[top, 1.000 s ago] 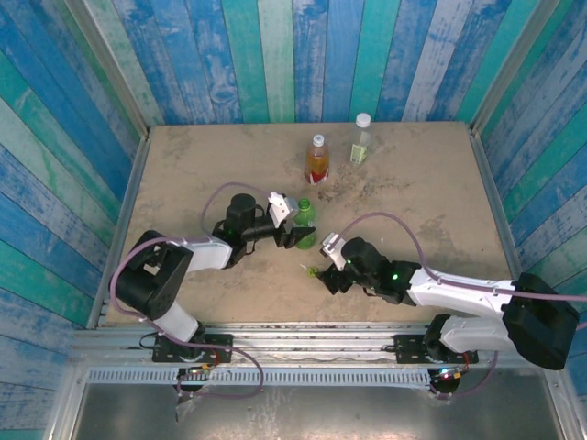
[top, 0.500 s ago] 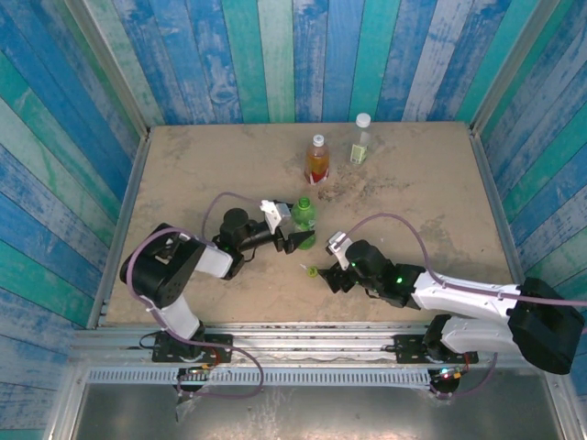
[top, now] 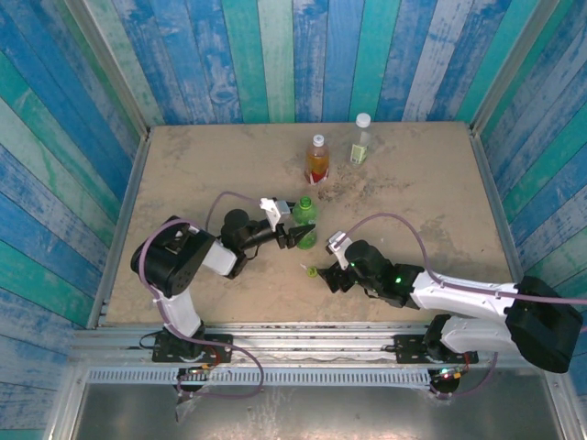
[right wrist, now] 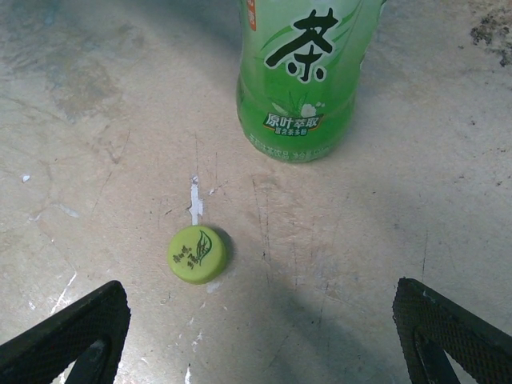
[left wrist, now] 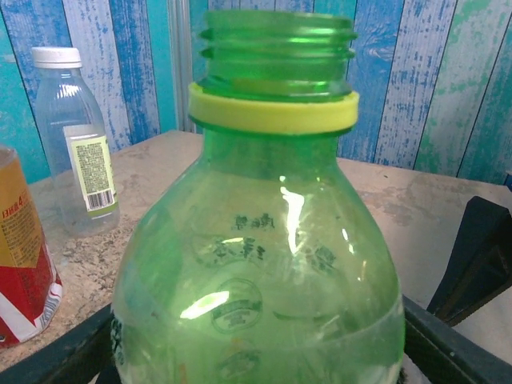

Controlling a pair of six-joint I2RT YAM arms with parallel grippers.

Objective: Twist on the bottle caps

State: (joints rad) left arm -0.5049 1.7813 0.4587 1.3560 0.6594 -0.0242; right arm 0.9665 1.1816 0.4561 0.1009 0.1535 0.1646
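The green bottle (top: 304, 218) stands upright mid-table, its threaded mouth uncapped (left wrist: 276, 40). My left gripper (top: 295, 237) is high near its shoulder, and its fingers (left wrist: 56, 352) press the bottle's body from both sides, shut on it. A yellow-green cap (top: 314, 271) (right wrist: 198, 254) lies flat on the table in front of the bottle. My right gripper (top: 327, 272) (right wrist: 256, 352) hovers just right of the cap, open wide, and the cap sits nearer its left finger (right wrist: 68, 336). The amber bottle (top: 316, 159) and the clear bottle (top: 360, 139) stand at the back, each with a white cap on.
Blue and green plank walls enclose the sandy tabletop (top: 183, 183). In the left wrist view the clear bottle (left wrist: 72, 144) and the amber bottle (left wrist: 20, 264) stand behind the green one, on its left.
The left arm's elbow has swung right and its wrist has turned slightly. Its jaws have stayed closed on the green bottle. The right gripper has barely moved.
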